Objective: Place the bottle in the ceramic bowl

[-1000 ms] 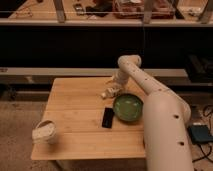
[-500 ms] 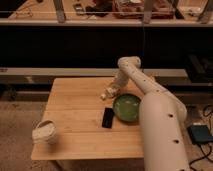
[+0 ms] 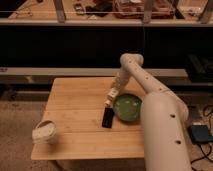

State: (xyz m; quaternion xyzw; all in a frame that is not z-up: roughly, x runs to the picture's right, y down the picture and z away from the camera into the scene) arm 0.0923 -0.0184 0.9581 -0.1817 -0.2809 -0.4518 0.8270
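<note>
Far left, near the front corner of the pale wooden surface [image 3: 75,107]: a whitish cylindrical cup [image 3: 44,131], standing upright, well apart from everything else. Further right, about mid-surface, a flat black phone [image 3: 107,118], lying with its long side running front to back, just left of the bowl's rim. Directly behind the phone, the small slim whitish bottle [image 3: 109,100] — on the wood or just above it, impossible to say which, outside the bowl and close to its left rear edge. Right at the bottle's top, the gripper [image 3: 113,93], pointing down and to the left; seemingly in contact with the bottle, though whether clamped on it or merely against it cannot be told. Just right of phone and bottle, the round glossy green ceramic bowl [image 3: 127,108], darker at the rim, upright on the wood. Reaching in from behind the bowl and sweeping down past its right side, the thick white jointed arm [image 3: 157,120], filling the lower right. Beyond the surface's right edge, down on the floor — a flat blue object [image 3: 200,134].
</note>
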